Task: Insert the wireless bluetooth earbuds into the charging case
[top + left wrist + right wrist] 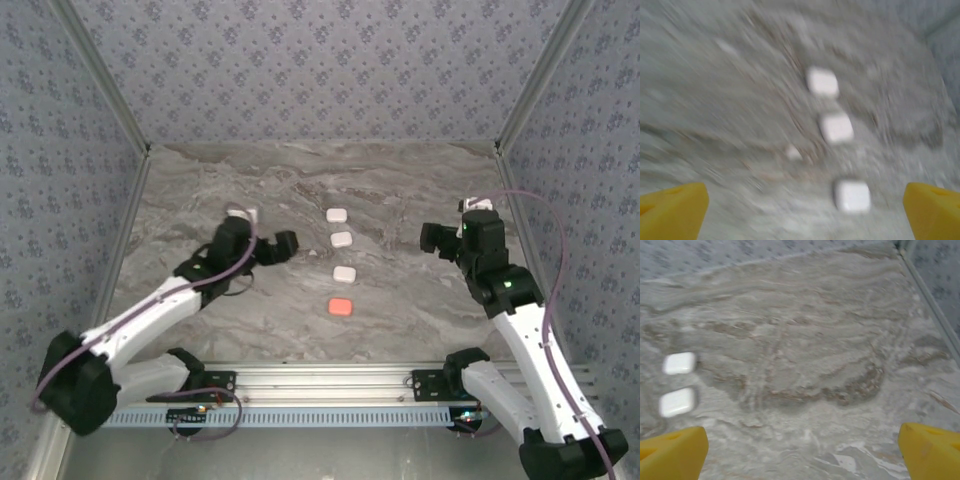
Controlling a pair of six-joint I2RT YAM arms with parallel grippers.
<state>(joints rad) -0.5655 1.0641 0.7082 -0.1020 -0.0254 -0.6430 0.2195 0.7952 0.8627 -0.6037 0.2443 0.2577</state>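
Wide open and empty: left gripper (805,200) and right gripper (802,440).
Three white cases (836,127) line up ahead of the left, a blurred white speck (793,152) beside them; two lie ahead-left of the right.

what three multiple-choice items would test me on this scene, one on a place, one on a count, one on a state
1. Where in the central column of cases does the orange-red rounded square plastic case lie?
A. at its near end
B. at its far end
C. in its middle

2. How many white rounded square plastic cases are in that column?
A. one
B. three
C. five

3. What state is the left end effector in?
A. shut on a case
B. shut, holding nothing
C. open, holding nothing

Answers:
1 A, since the top view shows it lowest in the column, closest to the arms.
2 B, since three white ones lie in line beyond the orange-red one.
3 C, since its jaws stand wide apart in the left wrist view with nothing between them.
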